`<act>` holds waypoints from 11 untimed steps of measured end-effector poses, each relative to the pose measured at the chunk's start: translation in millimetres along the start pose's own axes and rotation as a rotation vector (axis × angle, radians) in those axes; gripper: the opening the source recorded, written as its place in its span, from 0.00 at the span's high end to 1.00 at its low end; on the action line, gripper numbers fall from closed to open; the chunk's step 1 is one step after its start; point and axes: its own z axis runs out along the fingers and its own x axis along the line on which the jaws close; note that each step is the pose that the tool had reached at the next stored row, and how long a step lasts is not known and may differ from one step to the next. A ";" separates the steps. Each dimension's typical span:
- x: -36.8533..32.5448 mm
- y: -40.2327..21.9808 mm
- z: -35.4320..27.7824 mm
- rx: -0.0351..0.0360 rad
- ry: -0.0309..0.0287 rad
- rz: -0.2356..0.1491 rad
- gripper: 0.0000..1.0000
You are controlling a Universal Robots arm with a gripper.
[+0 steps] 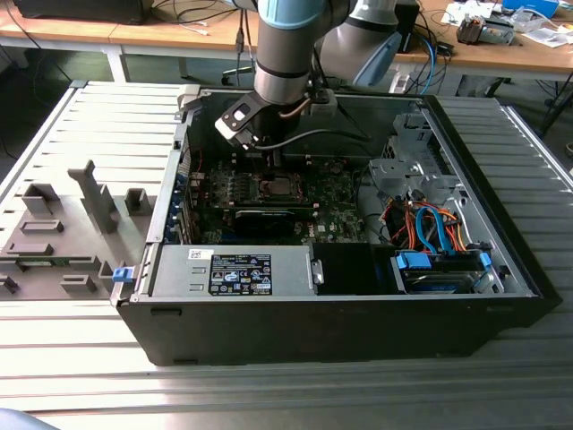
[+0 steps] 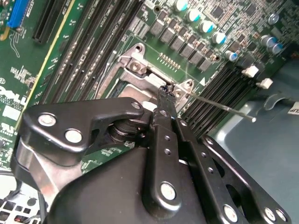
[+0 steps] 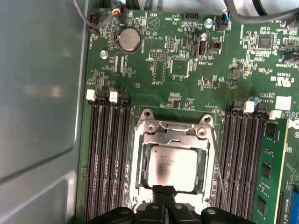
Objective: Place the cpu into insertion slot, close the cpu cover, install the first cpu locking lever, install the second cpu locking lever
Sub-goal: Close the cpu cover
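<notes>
Closest to lens in both wrist views: gripper [image 3: 163,191], with black fingers [image 2: 164,121] pressed together and nothing visibly pinched between them. Tips down at 1 edge of cpu cover [image 3: 174,140]; touching or just above, cannot tell. Found cpu [image 3: 175,165] seated flat in insertion slot [image 3: 135,184], silver-grey top showing through square window of cover, which lies down over it. Noted thin wire locking lever [image 2: 219,108] running out from socket corner across memory slots [image 3: 107,158]. 2 banks of these slots flanking socket on green motherboard [image 3: 140,56]. Seen in exterior view: arm [image 1: 286,54] reaching down at upper middle of frame into open computer case [image 1: 358,313]. Grey holder blocks [image 1: 63,233] at exterior view's left, on slatted table [image 1: 269,394].
</notes>
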 end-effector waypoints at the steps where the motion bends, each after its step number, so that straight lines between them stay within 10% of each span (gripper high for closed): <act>1: 0.2 -2.0 0.1 -0.0002 0.0000 0.000 0.89; 11: 1.5 -16.3 1.0 -0.0008 -0.0001 0.000 0.89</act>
